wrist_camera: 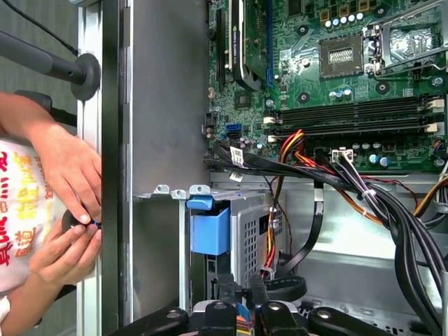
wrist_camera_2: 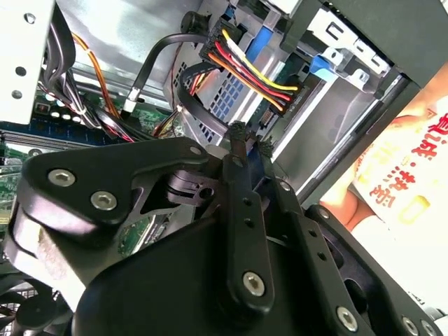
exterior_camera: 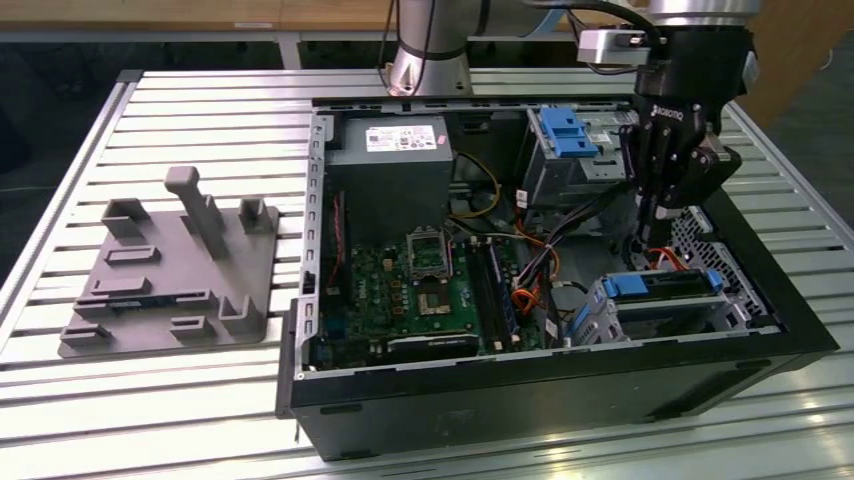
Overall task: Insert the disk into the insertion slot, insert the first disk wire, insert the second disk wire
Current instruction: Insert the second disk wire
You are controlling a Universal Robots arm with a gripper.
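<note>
The disk (exterior_camera: 677, 292), silver in a blue carrier, lies inside the insertion slot (exterior_camera: 599, 322), a low perforated cage at the case's front corner on the exterior view's right. My gripper (exterior_camera: 650, 232) hangs just behind the disk's rear end. In the second wrist view the gripper (wrist_camera_2: 250, 138) has its fingers nearly together, with a small black piece pinched between them. A black plug on multi-coloured wires (wrist_camera_2: 260, 78) sits at the disk's (wrist_camera_2: 343, 115) end. The first wrist view shows the gripper (wrist_camera: 240, 287) beside the slot (wrist_camera: 246, 227), near the coloured wires (wrist_camera: 270, 241).
The taller cage with a blue latch (exterior_camera: 566, 130) stands behind the gripper. Black cable bundles (wrist_camera: 364, 199) cross between the motherboard (exterior_camera: 414, 285) and the cages. A person's hands (wrist_camera: 66, 203) hold something small just outside the case wall (wrist_camera: 164, 105). A grey fixture (exterior_camera: 167, 270) lies on the table.
</note>
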